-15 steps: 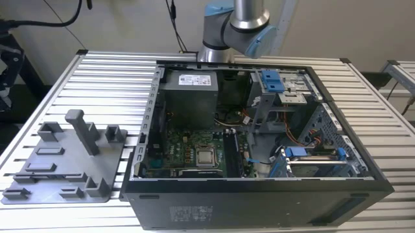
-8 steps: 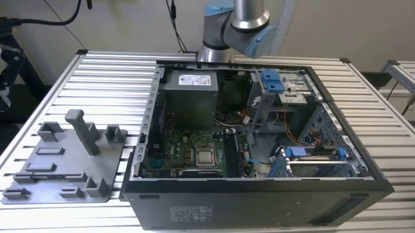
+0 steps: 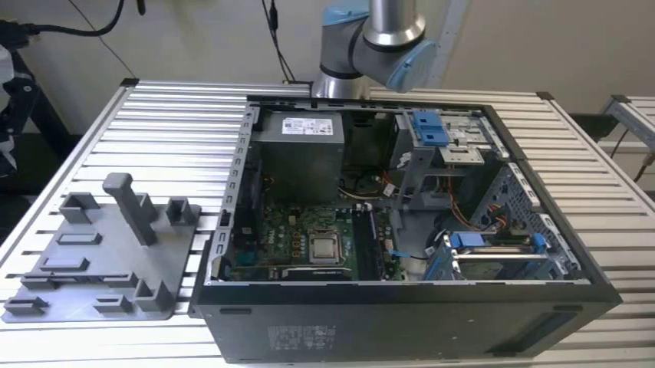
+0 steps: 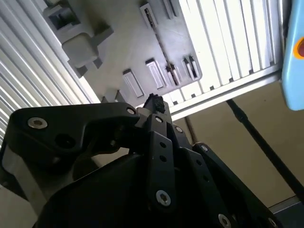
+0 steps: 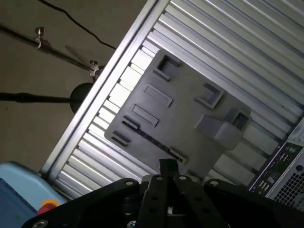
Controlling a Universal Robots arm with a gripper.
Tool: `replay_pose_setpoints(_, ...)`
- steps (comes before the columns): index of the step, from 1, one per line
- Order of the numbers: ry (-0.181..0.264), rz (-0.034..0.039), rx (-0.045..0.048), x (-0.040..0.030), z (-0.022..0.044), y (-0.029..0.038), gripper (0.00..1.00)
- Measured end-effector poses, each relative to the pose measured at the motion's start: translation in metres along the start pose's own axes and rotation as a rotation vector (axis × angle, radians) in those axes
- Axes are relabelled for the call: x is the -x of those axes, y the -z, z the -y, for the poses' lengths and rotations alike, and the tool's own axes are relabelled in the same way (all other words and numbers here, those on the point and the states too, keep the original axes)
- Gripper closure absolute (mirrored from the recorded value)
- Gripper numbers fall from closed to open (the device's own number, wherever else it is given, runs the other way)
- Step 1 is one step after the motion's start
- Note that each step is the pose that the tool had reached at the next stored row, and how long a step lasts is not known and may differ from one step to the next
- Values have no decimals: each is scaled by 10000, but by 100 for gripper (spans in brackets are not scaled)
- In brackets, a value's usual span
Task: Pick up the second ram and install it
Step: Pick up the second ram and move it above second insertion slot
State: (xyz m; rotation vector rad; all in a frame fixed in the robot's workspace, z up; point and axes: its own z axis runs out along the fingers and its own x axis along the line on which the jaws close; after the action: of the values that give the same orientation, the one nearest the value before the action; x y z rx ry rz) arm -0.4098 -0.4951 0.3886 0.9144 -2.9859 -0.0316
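Ram: thin dark strip, edge-on in grey tray on slatted table, first wrist view. Gripper above tray, clear of it, fingers pressed together, empty.

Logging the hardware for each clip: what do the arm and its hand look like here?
In the exterior view the arm is a silver metal tube with grey joint housings and light blue end caps. In both wrist views the hand is matte black, built of flat linkage bars joined by silver screws.
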Motion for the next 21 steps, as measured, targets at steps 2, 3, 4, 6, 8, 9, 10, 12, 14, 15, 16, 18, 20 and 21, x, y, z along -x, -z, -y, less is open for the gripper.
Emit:
replay_pose_setpoints(2,291,-8,-6,0,0,0,89)
replay_pose_setpoints(3,432,-13,-8,0,0,0,89)
replay_pose_setpoints(4,569,-17,-11,0,0,0,89)
replay_pose_setpoints(6,822,-25,-18,1,-1,0,89)
replay_pose_setpoints(8,1038,-33,-25,2,-2,-1,89)
replay_pose_setpoints(9,1167,-40,-29,2,-4,0,89)
replay_pose_setpoints(10,1290,-45,-33,4,-6,0,89)
replay_pose_setpoints(12,1552,-55,-43,7,-11,-1,89)
replay_pose_setpoints(14,1787,-69,-54,12,-18,-2,89)
replay_pose_setpoints(15,1909,-74,-61,14,-21,-4,89)
replay_pose_setpoints(16,2031,-84,-70,16,-24,-4,89)
replay_pose_setpoints(18,2253,-108,-96,23,-34,-7,89)
replay_pose_setpoints(20,2460,-134,-125,32,-50,-8,89)
replay_pose_setpoints(21,2569,-146,-137,35,-57,-9,89)
